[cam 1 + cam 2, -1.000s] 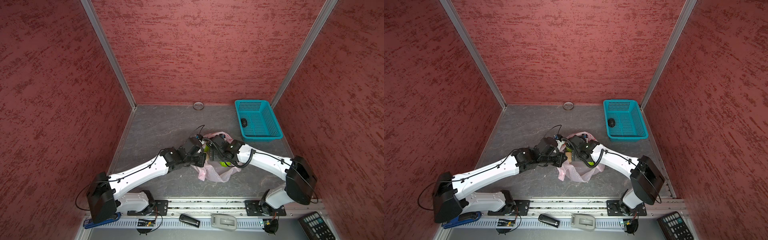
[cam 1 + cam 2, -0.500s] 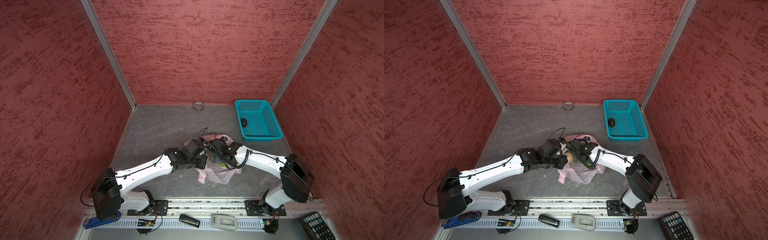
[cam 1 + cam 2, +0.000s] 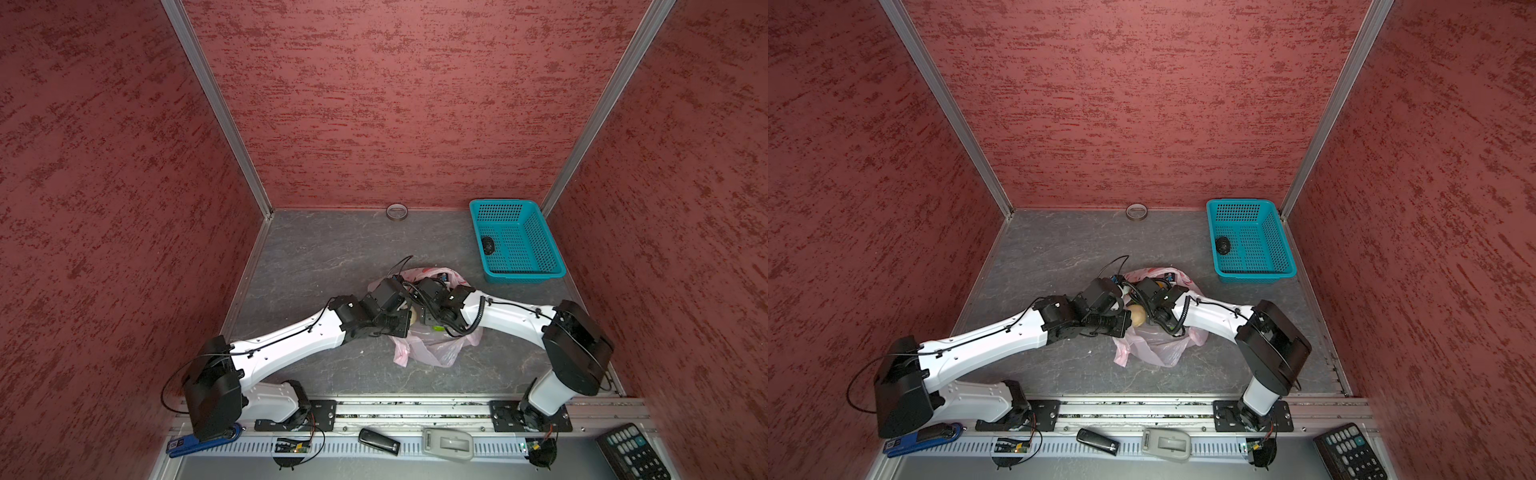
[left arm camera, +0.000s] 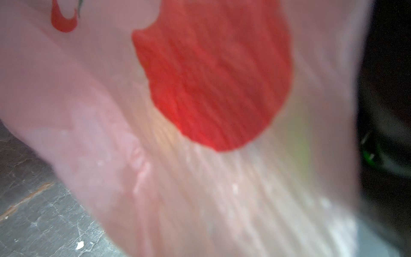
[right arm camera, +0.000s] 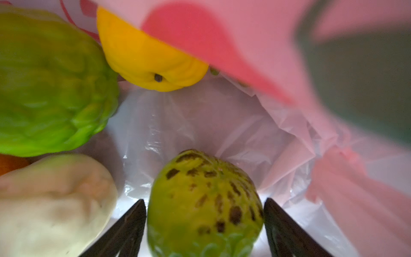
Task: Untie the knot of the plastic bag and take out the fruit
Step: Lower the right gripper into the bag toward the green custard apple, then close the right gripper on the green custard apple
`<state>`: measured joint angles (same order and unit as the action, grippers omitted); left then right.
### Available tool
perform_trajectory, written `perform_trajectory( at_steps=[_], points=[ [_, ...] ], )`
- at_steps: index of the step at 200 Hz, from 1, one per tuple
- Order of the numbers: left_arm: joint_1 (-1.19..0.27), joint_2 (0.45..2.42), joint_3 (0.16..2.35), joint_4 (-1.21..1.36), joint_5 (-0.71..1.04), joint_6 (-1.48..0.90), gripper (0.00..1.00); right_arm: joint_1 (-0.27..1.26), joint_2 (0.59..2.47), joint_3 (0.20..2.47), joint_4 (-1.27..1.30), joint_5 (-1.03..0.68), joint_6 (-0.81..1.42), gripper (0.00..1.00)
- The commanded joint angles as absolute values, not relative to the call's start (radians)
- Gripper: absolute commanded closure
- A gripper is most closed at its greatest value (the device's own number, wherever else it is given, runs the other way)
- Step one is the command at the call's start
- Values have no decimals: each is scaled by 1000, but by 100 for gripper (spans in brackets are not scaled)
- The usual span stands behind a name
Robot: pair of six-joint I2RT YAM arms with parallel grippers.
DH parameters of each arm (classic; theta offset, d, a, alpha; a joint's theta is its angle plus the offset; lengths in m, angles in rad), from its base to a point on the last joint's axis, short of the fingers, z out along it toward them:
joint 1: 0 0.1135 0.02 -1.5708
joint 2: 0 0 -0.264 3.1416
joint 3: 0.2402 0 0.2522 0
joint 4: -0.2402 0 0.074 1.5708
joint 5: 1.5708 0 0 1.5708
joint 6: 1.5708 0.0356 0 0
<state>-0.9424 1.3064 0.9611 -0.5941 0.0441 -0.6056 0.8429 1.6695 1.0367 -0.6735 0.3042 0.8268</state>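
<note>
The pale pink plastic bag lies open mid-floor with both grippers at its mouth. My left gripper is shut on the bag's rim, and taut film with red print covers its wrist view. My right gripper is inside the bag, its black fingers pressed on both sides of a green, dark-spotted bumpy fruit. Around it lie a bright green bumpy fruit, a yellow one and a beige one. No knot shows.
A teal basket stands at the back right with one blackish fruit inside. A tape roll lies by the back wall. Red walls close in three sides. The arm bases sit on the front rail.
Both grippers have moved lower and closer together at the bag's mouth. The right jaws have narrowed. The beige fruit now shows between the grippers.
</note>
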Motion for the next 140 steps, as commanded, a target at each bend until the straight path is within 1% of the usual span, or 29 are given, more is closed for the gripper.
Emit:
perform_trajectory(
  at_steps=[1,19,27,35,58,67,82,140],
  points=[
    [-969,1278,979,-473,93,-522,100,845,1735,1035,-704,340,825,19],
    [-969,1276,980,-474,94,-520,100,845,1750,1039,-698,323,819,20],
    [-968,1275,980,-474,94,-519,100,845,1752,1042,-698,318,820,22],
    [-968,1274,979,-477,91,-518,100,845,1744,1044,-696,317,819,27],
    [-962,1269,971,-480,91,-527,100,847,1700,1039,-677,296,814,46],
    [-952,1265,968,-478,98,-535,100,847,1687,1043,-677,280,809,50],
    [-937,1255,963,-474,104,-546,100,856,1667,1051,-678,252,795,51],
    [-889,1252,989,-491,119,-534,100,882,1528,1064,-695,130,737,52]
  ],
)
